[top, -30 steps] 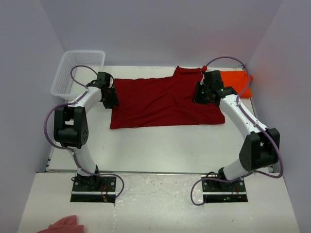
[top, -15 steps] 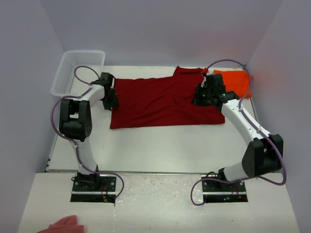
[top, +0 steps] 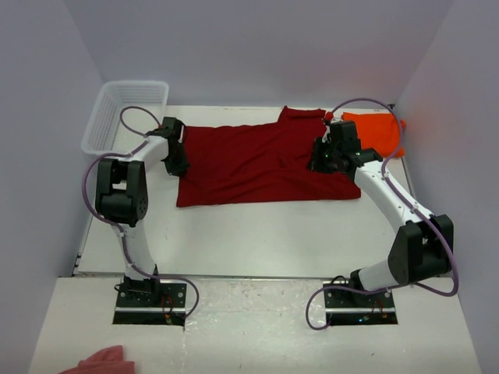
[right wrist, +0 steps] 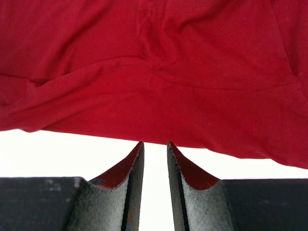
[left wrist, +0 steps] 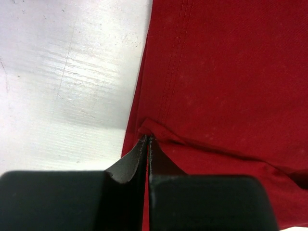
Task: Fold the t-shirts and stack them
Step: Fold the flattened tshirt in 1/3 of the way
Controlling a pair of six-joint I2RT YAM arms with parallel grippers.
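The dark red t-shirt [top: 257,160] lies spread flat across the back of the table, with one sleeve pointing to the far side. In the left wrist view my left gripper [left wrist: 147,139] is shut on the left hem of the red t-shirt [left wrist: 226,72], and the cloth puckers at its tips. My left gripper [top: 178,164] sits at that left edge in the top view. My right gripper [top: 321,160] is raised over the shirt's right part. Its jaws [right wrist: 155,143] stand slightly apart at the red t-shirt's [right wrist: 168,72] edge, with bare table between them. The orange t-shirt [top: 374,131] lies folded at the far right.
A white mesh basket [top: 136,83] stands at the back left corner. A pale pink cloth scrap [top: 105,361] lies on the near ledge at bottom left. The white table [top: 257,234] runs between the shirt and the arm bases. Walls close in on both sides.
My left gripper has closed on the shirt's left hem, after its arm came down to that edge. The right gripper has shifted slightly.
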